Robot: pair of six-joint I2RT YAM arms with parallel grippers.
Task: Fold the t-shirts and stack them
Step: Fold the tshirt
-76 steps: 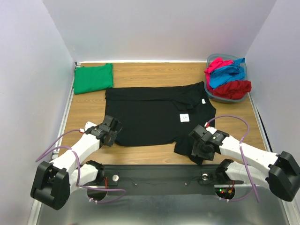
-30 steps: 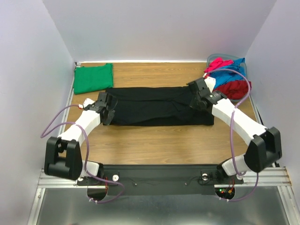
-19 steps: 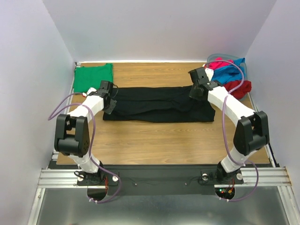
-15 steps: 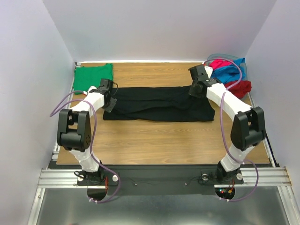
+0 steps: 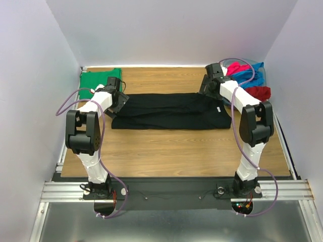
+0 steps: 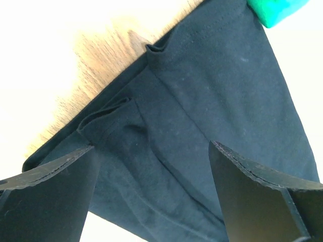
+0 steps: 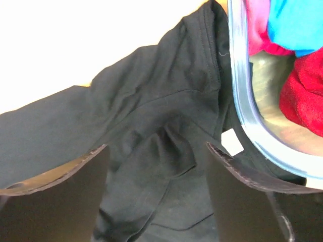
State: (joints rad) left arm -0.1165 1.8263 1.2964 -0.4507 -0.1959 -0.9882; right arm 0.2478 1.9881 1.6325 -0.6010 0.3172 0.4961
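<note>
The black t-shirt (image 5: 171, 112) lies on the wooden table as a long folded band running left to right. My left gripper (image 5: 117, 98) hovers open over its left end, fingers apart with only cloth below (image 6: 151, 146). Over the right end, close to the tub, my right gripper (image 5: 207, 91) also stands open, nothing between its fingers (image 7: 157, 146). The shirt's small white label (image 7: 231, 142) shows beside the right finger. A folded green t-shirt (image 5: 96, 83) lies at the back left; its corner (image 6: 277, 10) shows in the left wrist view.
The grey-blue tub (image 7: 242, 101) sits at the back right, holding pink (image 5: 236, 68), blue (image 5: 251, 74) and red (image 5: 258, 93) t-shirts. White walls close in on the left, back and right. Bare wood (image 5: 166, 151) lies between the black shirt and the arm bases.
Both arms carried the black shirt's near edge to the far side, folding it into a band. Both grippers then opened and let go of the cloth.
</note>
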